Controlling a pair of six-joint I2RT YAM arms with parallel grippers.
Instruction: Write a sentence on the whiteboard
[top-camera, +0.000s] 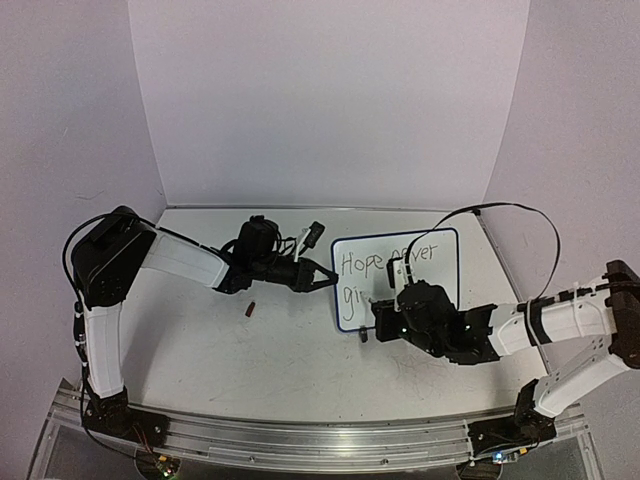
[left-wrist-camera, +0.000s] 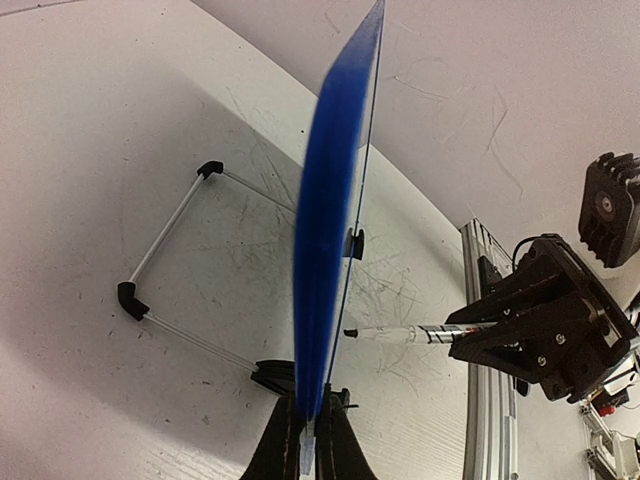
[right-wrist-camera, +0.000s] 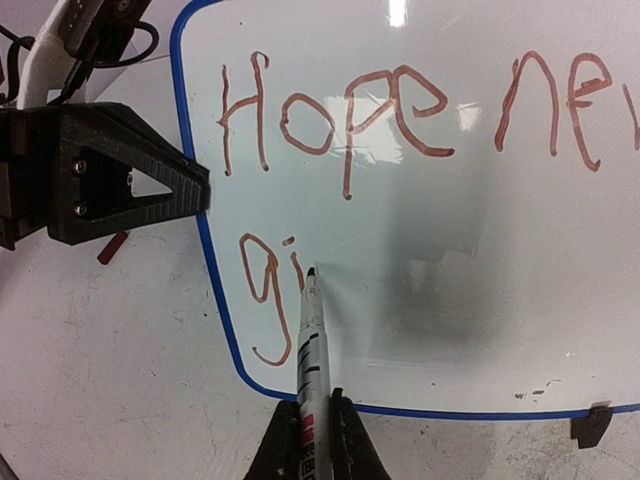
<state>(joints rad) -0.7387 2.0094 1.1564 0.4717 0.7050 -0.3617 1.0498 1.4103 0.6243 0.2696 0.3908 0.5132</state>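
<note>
Top external: right gripper (top-camera: 385, 318) blocks sentence (top-camera: 362, 264) past "gi"; whiteboard (top-camera: 447, 265) btm hidden.

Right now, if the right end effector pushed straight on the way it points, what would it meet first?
The whiteboard: the right end effector holds a marker whose tip is at, or just off, the board face beside "gi", so the tip would press in there first.

Whiteboard (top-camera: 430, 262) stands right of centre on the table (top-camera: 280, 370), with the wire stand (left-wrist-camera: 165, 270) behind it. Left gripper (top-camera: 332, 277) sits at its left edge. Right gripper (right-wrist-camera: 312, 440) is on the near side, with the marker (right-wrist-camera: 310, 340) tip on the second line of the sentence (right-wrist-camera: 400, 110). A small object (top-camera: 250, 309) lies left of the board.
</note>
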